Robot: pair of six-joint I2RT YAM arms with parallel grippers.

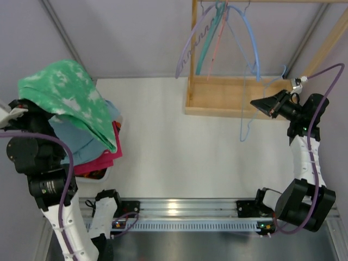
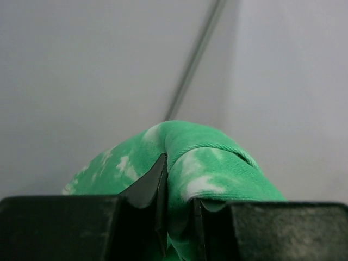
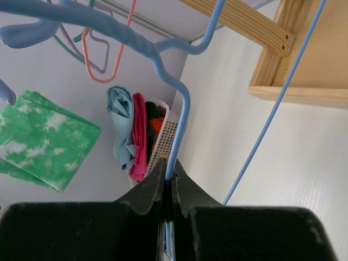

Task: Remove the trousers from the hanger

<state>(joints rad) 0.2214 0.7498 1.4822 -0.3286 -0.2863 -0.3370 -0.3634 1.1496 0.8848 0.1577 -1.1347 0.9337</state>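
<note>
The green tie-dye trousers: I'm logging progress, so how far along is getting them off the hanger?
Done: the soft, bright green, white-mottled cloth trousers are well apart from the thin pale blue wire hanger, which is bare. In hand: the left gripper is shut on the trousers, and the right gripper is shut on the hanger. Left: probably only setting both down.

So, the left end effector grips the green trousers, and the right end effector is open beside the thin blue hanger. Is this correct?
Not quite. The right end effector is not open beside the hanger: the right wrist view shows it shut on the thin blue wire. The rest holds: the left end effector grips the green trousers.
</note>
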